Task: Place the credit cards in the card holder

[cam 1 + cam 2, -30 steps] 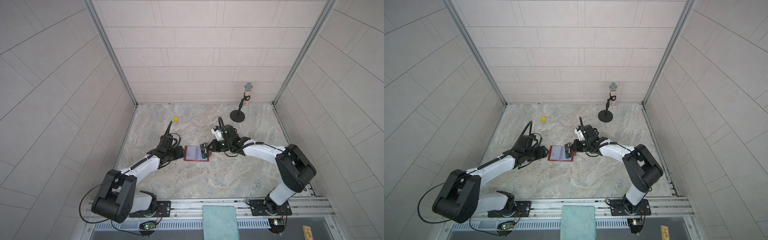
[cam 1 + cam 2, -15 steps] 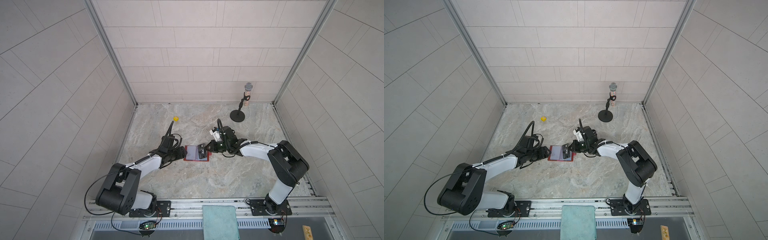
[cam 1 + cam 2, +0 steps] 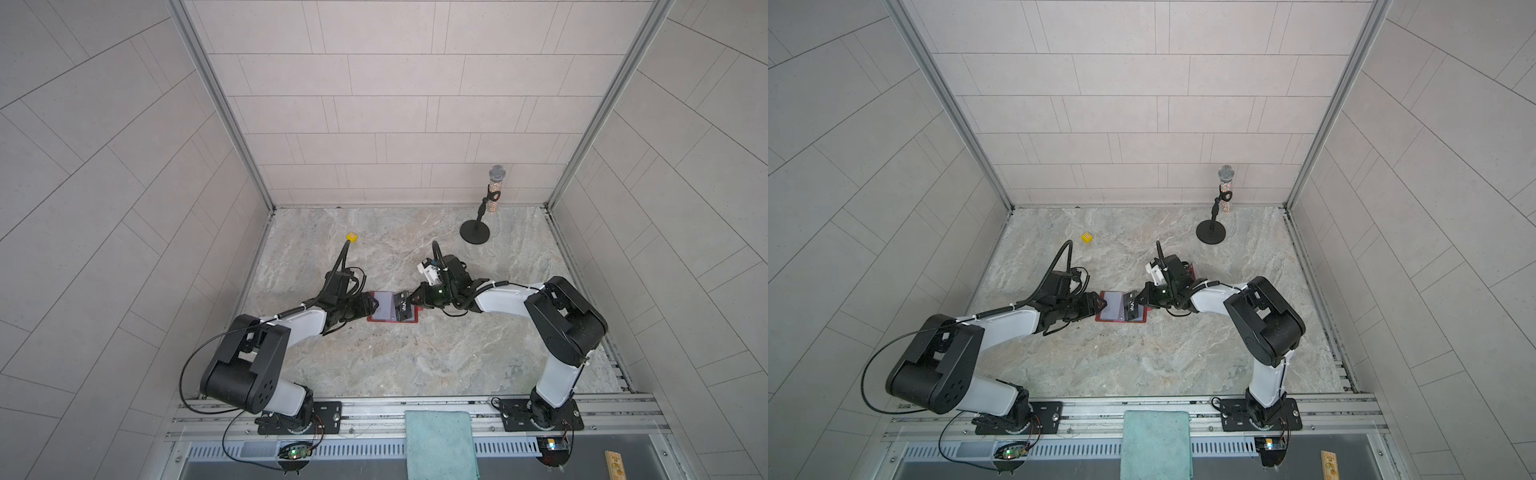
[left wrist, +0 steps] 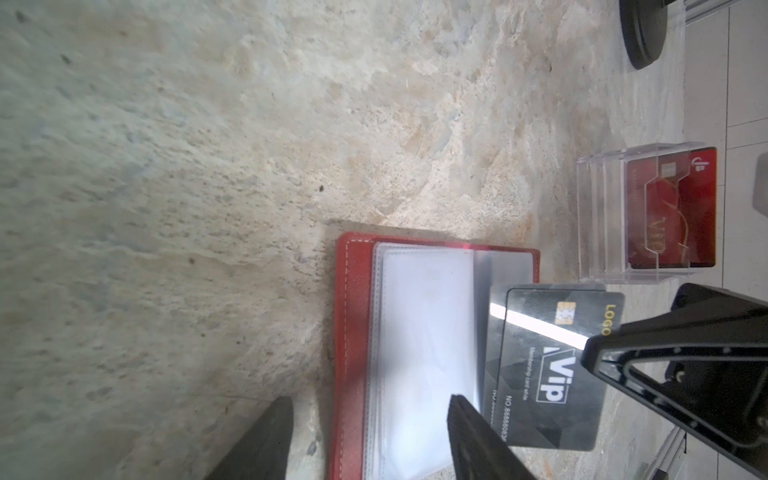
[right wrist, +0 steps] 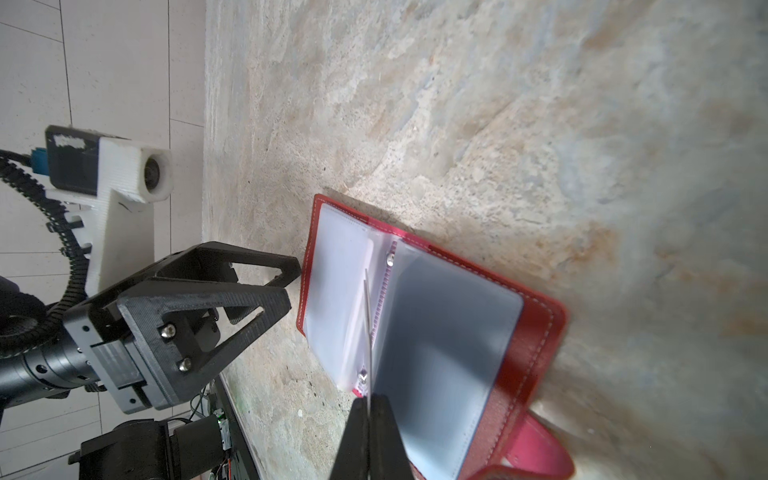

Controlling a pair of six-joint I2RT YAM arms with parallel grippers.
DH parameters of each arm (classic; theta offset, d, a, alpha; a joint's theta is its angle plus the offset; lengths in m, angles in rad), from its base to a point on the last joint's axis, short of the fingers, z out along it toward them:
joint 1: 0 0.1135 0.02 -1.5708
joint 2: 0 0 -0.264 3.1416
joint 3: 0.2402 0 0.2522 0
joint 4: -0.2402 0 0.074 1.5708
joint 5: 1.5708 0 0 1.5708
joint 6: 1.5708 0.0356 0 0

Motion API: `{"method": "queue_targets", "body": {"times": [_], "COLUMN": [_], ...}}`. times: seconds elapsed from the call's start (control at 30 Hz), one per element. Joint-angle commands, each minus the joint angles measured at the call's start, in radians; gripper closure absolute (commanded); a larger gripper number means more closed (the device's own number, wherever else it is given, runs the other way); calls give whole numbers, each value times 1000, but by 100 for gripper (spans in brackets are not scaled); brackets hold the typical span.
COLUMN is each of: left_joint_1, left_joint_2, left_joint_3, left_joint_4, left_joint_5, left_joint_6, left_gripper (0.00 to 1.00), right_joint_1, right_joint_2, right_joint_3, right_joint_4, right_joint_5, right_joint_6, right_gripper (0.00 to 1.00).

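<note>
The right hand [image 3: 412,300], clamped on the credit card [image 4: 540,386], has moved inward since a second ago, so the card now overlaps the open card holder's [image 4: 353,291] right page. The left hand [image 3: 374,306], jaws apart, sits at its left edge.

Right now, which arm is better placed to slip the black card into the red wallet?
Right: the right hand pinches the black VIP card over the open red wallet; the left hand is open, empty.
</note>
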Motion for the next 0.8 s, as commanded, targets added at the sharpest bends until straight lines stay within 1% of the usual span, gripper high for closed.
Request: {"method": "queue_targets", "body": {"times": [0.0, 0.13, 0.53, 0.57, 0.77], "left_joint_1": [5, 5, 5, 4, 4], "left_joint_2": [27, 31, 38, 39, 42], "left_joint_3": [2, 3, 2, 2, 2], "left_joint_4": [-13, -12, -18, -17, -23], "left_joint_5": [8, 8, 19, 18, 11], "left_joint_6": [5, 4, 9, 8, 9], "left_gripper": [37, 41, 48, 50, 50], "right_joint_1": [4, 4, 3, 3, 3], "right_joint_2": [22, 39, 65, 66, 54], "right_joint_3": [21, 26, 36, 37, 33], "right_joint_4": [21, 36, 62, 64, 60], "right_joint_5": [-5, -14, -27, -30, -32], "right_joint_6": [29, 50, 76, 79, 76], "right_gripper": [100, 100, 100, 100, 100]}}
